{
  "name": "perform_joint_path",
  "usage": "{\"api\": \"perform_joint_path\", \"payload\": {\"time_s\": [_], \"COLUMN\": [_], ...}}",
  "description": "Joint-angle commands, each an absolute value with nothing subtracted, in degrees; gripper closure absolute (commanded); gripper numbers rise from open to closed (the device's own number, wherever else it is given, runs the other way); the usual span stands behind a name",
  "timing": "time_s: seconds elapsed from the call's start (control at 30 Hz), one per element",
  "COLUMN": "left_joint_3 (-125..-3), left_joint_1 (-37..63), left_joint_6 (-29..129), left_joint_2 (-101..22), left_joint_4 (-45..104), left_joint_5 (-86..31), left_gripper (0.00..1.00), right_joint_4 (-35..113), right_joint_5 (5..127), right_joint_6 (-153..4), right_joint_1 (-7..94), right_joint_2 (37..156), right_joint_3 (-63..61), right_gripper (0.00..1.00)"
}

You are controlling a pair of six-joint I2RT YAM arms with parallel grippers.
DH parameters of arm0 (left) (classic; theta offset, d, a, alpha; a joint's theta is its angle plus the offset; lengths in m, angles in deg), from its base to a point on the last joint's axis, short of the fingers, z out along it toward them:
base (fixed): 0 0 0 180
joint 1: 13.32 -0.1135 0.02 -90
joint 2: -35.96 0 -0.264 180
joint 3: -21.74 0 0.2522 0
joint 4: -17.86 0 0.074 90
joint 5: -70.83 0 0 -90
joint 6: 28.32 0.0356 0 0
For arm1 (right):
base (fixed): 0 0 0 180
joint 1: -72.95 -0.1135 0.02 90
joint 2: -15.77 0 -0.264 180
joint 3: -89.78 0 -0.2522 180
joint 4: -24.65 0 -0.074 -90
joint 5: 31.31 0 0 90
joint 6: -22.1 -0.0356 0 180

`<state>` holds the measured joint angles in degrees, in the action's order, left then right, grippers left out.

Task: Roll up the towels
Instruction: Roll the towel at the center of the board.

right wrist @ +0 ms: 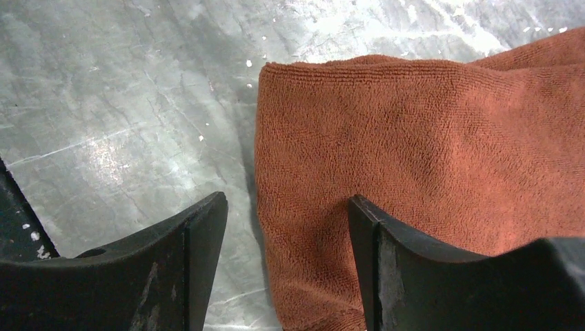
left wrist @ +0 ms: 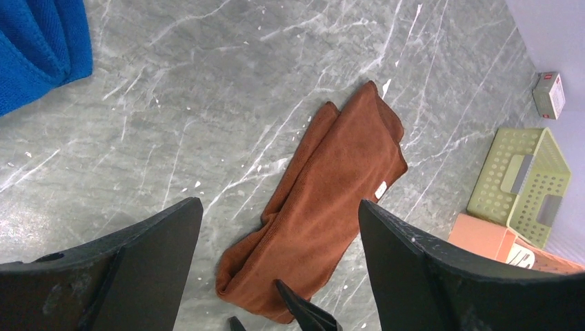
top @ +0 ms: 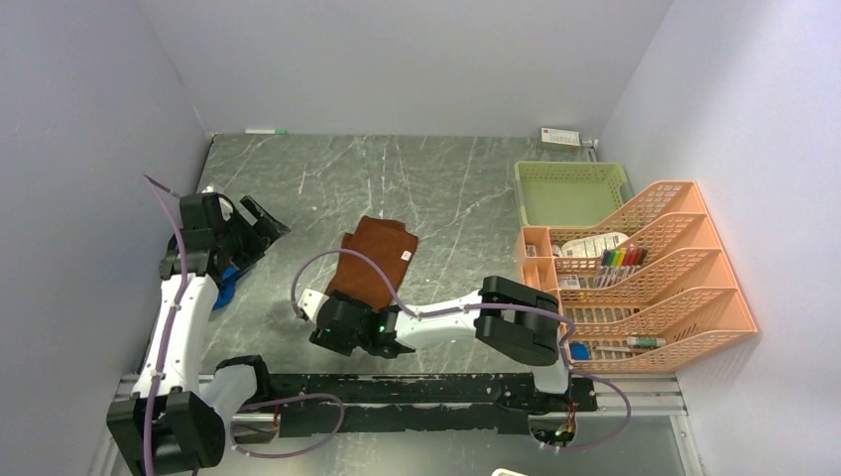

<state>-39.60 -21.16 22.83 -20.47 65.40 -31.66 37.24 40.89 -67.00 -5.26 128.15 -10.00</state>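
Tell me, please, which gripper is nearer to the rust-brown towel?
Right. The right gripper hangs over the near end of the rust-brown towel, fingers straddling its edge. The left gripper is off to its left, apart from it, by the blue towel.

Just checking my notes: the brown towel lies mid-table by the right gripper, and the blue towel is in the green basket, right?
No. The blue towel is not in the basket; it lies on the table beside the left arm, as the top view shows. The rest is right.
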Motion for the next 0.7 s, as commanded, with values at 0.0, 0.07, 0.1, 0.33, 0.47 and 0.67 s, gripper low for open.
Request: {"api": "perform_joint_path", "payload": {"time_s": [0.0,0.07,0.1,0.33,0.47,0.67], "left_joint_3": [-40.32,-40.05,-39.92,-36.93,-34.61,-30.67], "left_joint_1": [-22.49,-22.84,-23.05,-24.92,-25.03,-25.01], "left_joint_6": [25.06,25.33,25.44,27.05,27.80,31.38], "left_joint_2": [-20.08,-20.28,-20.49,-20.88,-20.34,-20.25], "left_joint_4": [64.31,64.16,64.02,62.36,61.18,59.10], "left_joint_5": [-34.90,-35.28,-35.52,-40.05,-42.61,-50.23], "left_gripper": [0.06,0.06,0.07,0.08,0.11,0.20], "right_joint_4": [42.90,42.52,42.09,42.00,42.67,45.45], "right_joint_5": [44.63,46.39,47.29,58.45,63.94,81.67], "right_joint_6": [-69.28,-69.30,-69.31,-67.82,-67.40,-69.28], "right_joint_1": [-4.41,-3.95,-3.60,1.26,5.27,14.05], "right_joint_2": [128.66,129.11,129.53,130.76,128.33,123.43], "right_joint_3": [-13.20,-13.19,-13.18,-12.69,-13.82,-14.03], "right_gripper": [0.35,0.35,0.37,0.61,0.97,1.00]}}
